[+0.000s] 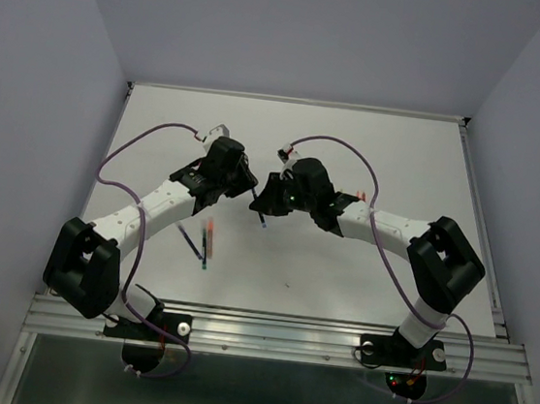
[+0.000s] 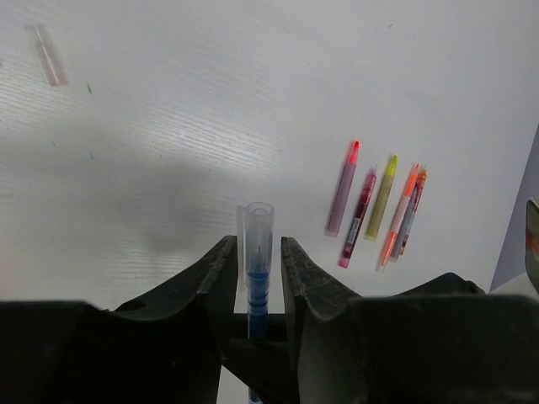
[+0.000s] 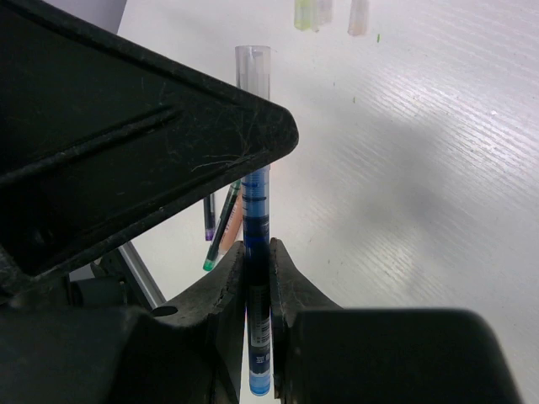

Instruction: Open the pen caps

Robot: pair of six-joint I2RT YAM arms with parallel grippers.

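Black right gripper (image 3: 257, 249) clamps the barrel of the blue cylindrical pen (image 3: 257, 202). The left gripper (image 2: 257, 244) is closing on its clear tubular cap (image 2: 257, 220). Barrel print is unreadable.

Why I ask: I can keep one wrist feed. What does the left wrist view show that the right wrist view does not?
Left wrist only: a row of five pens and one loose cap at top left. Right wrist only: the right pincer shut on the blue pen, the left arm's black body, other pens beneath it. Both: the blue pen, its clear cap on.
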